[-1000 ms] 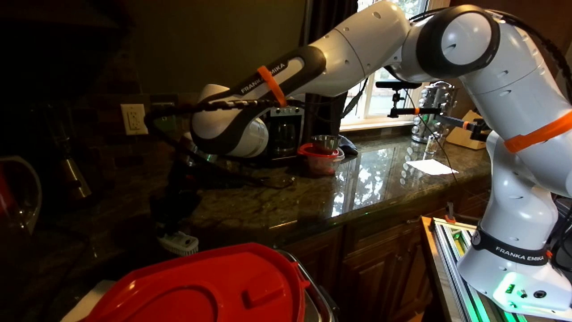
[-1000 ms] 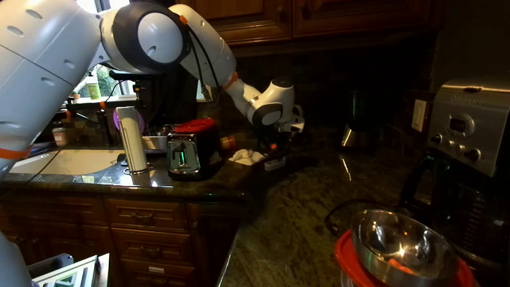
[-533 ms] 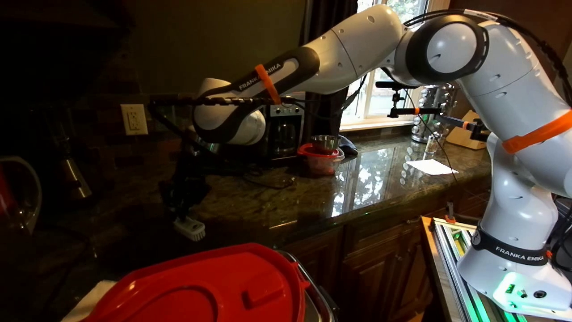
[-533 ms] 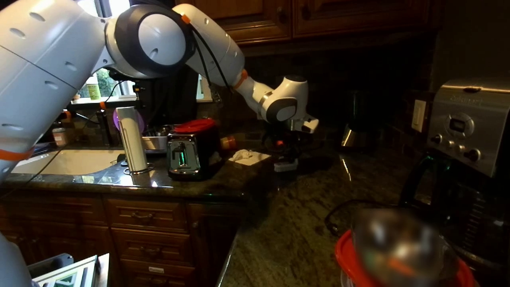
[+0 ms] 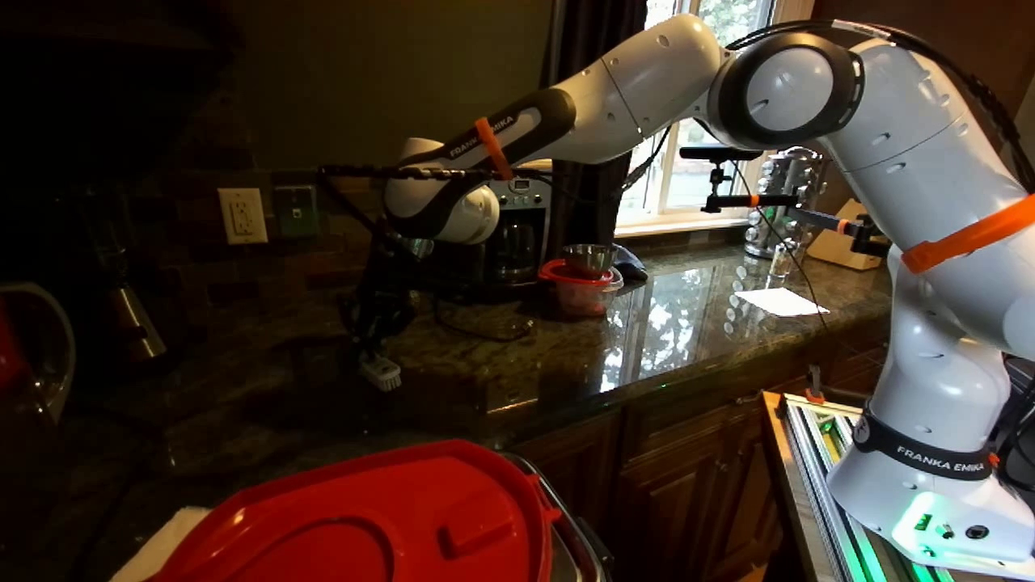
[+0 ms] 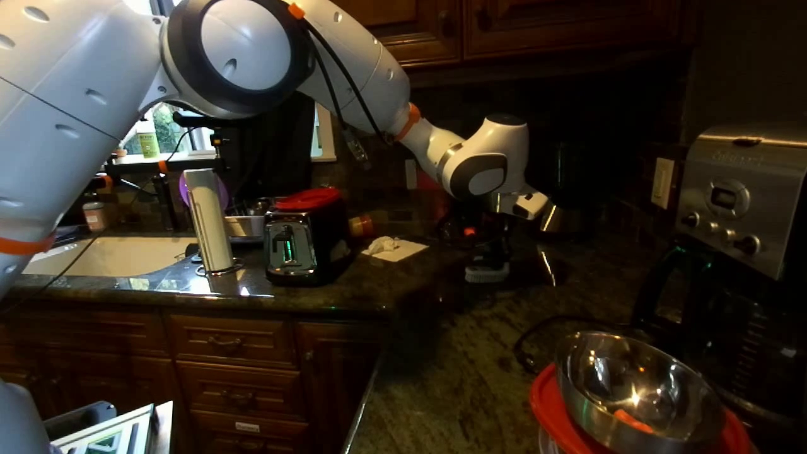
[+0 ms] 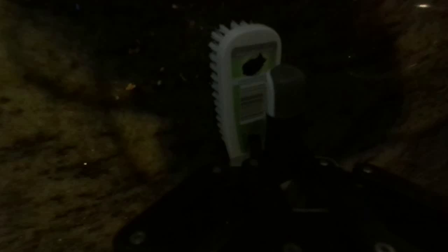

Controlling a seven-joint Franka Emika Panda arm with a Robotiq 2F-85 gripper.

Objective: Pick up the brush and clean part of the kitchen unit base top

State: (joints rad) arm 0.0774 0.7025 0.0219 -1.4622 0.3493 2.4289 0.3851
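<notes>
Pinching the brush (image 7: 246, 91), the hand (image 6: 488, 257) probably carries stiff, light plastic, best held by its body, clear of bristles (image 7: 217, 85) facing nine o'clock in the wrist view.

I count one white-and-green bristled brush (image 7: 246, 96), one black pincer (image 5: 370, 349), one white robot arm (image 5: 635, 89) and one dark, glossy, speckled stone bench (image 6: 429, 391). One broad red plastic lid (image 5: 364, 501) and one round red plastic lid (image 6: 547, 403) give me two lids. I get one shiny round steel bowl (image 6: 662, 378), one silver coffee maker (image 6: 737, 227), one chrome-and-black toaster (image 6: 306, 243), one upright white paper roll (image 6: 211, 221) and one cream sink (image 6: 113, 255). One lone flat white sheet (image 5: 781, 302) and one flat white sheet (image 6: 411, 251) bearing one crumpled white wad (image 6: 381, 245) make two sheets. In an exterior view I tally one stack of three brown wooden drawers (image 6: 208, 386).
</notes>
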